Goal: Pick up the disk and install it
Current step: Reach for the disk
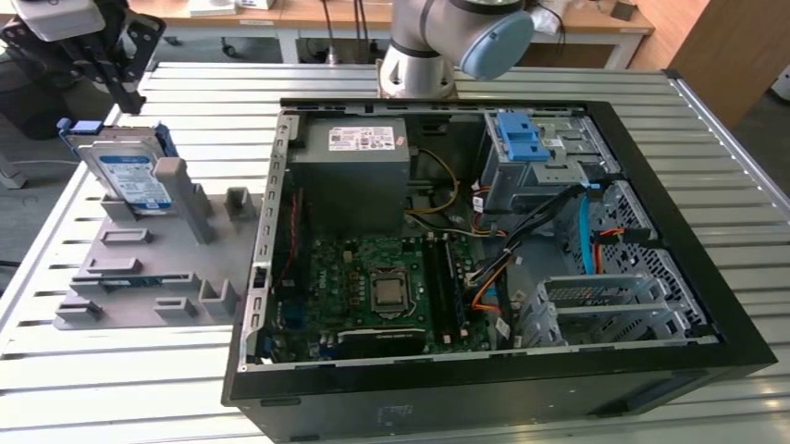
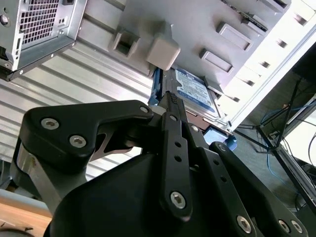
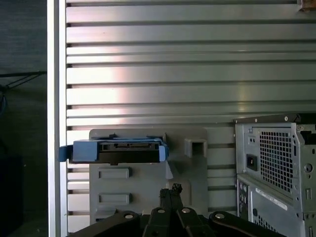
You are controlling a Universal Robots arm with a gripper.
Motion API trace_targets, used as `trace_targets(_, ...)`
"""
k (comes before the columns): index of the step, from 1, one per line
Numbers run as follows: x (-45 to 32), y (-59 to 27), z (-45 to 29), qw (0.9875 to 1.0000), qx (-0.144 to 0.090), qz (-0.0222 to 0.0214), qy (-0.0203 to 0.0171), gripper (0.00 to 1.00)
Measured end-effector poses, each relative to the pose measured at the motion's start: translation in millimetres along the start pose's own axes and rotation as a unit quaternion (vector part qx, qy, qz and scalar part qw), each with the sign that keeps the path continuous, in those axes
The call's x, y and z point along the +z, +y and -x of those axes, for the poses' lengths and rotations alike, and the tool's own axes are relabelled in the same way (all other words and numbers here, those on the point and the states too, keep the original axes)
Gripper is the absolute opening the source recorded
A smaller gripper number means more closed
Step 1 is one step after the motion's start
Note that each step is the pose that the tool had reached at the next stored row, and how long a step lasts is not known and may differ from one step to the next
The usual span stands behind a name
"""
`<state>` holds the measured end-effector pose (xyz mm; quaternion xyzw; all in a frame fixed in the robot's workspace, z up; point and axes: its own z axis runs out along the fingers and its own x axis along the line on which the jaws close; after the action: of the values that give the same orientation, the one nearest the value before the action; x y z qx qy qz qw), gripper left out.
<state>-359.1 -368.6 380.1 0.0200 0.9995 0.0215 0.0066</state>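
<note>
1 disk (image 1: pixel 121 157), white-and-blue label (image 1: pixel 136 182), stands upright on grey fixture (image 1: pixel 148 268).

Disk (image 1: pixel 129 174) standing on edge
Silver, white-and-blue label, blue frame; slotted into the grey holder (image 1: pixel 136 277) on the tabletop (image 1: pixel 124 388).

Slatted metal bench (image 1: pixel 222 102) — glare across the slats in the first wrist view. Wooden desk (image 1: pixel 309 13) behind it, wood panel (image 1: pixel 728 46) at the exterior view's right, grey floor (image 1: pixel 18 213) alongside.
</note>
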Motion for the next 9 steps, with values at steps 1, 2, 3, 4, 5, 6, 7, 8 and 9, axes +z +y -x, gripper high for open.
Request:
trace_targets(1, 0.1, 0.0, -2.1, 1.0, 0.0, 0.0, 0.0, 0.11)
trace_targets(2, 0.1, 0.1, -4.3, 1.0, 0.0, 0.0, 0.0, 0.11)
trace_targets(3, 0.2, 0.2, -6.6, 1.0, 0.0, 0.0, 0.0, 0.11)
trace_targets(4, 0.3, 0.3, -9.0, 1.0, 0.0, 0.0, 0.0, 0.11)
trace_targets(5, 0.4, 0.4, -11.5, 1.0, 0.0, 0.0, 0.0, 0.11)
trace_targets(6, 0.4, 0.5, -14.0, 1.0, 0.0, 0.0, 0.0, 0.11)
trace_targets(7, 0.6, 0.6, -16.3, 1.0, 0.0, 0.0, 0.0, 0.11)
trace_targets(8, 0.7, 0.7, -18.4, 1.0, 0.0, 0.0, 0.0, 0.11)
trace_targets(9, 0.8, 0.9, -20.5, 1.0, 0.0, 0.0, 0.0, 0.11)
